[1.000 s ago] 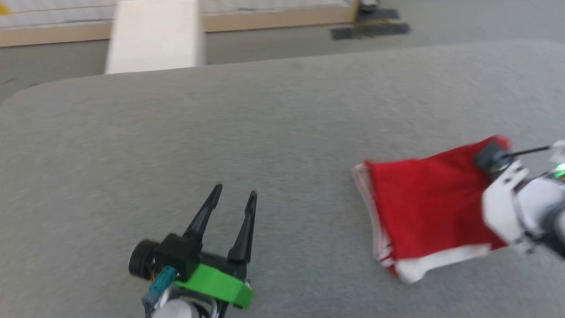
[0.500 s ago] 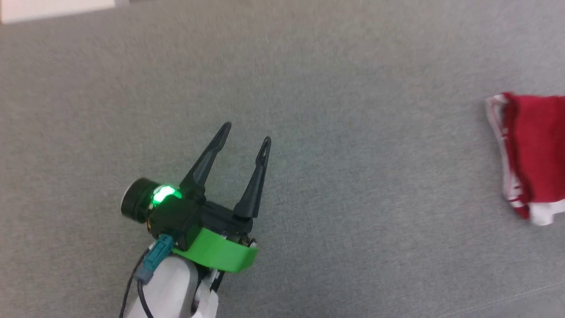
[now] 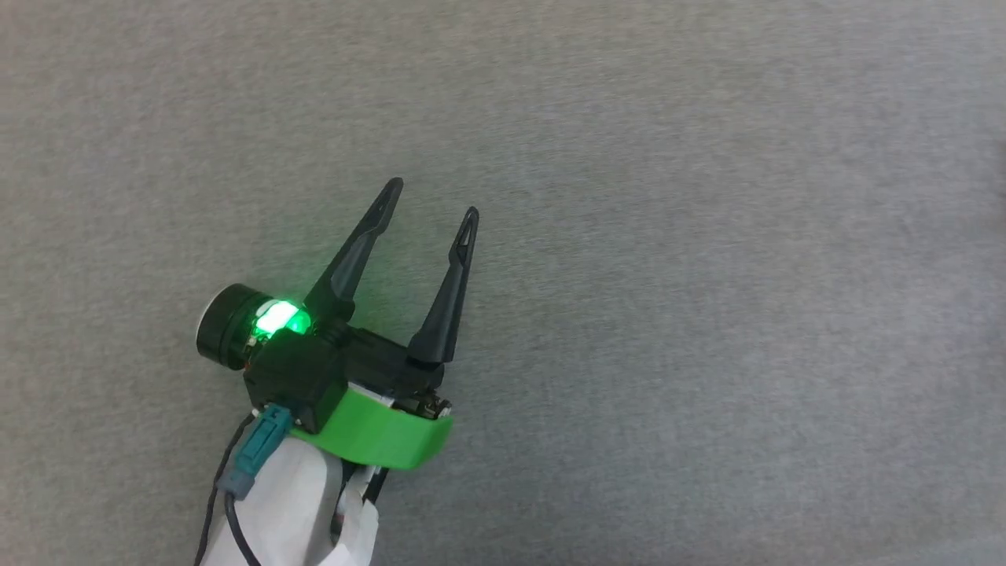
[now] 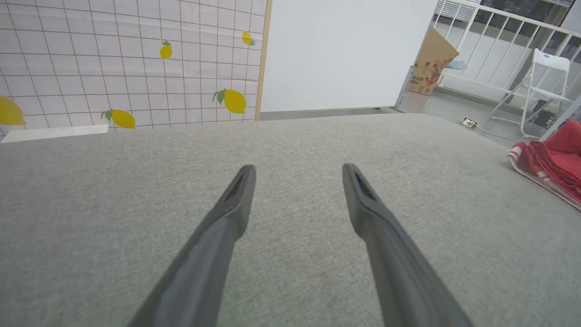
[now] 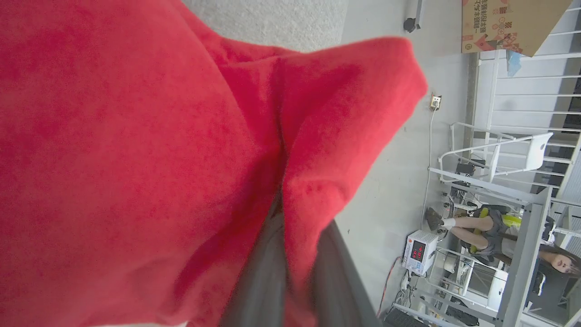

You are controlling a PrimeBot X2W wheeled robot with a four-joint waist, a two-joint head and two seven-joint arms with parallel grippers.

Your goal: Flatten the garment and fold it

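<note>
Tabletop [image 3: 707, 236] stretches open around our spread, empty left gripper [image 3: 431, 197]. Toward the tabletop's right edge, our clenched right gripper [image 5: 283, 218] pinches the one red jersey [image 4: 553, 154].

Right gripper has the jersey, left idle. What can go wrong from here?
1. The right gripper is shut on a bunched ridge of the garment, not a flat edge; a pull may drag the layers askew.
2. The left gripper hangs open over the grey surface, apart from the garment, so nothing pins it.
3. In the left wrist view the garment lies near the surface's rounded edge; it might slide off.
</note>
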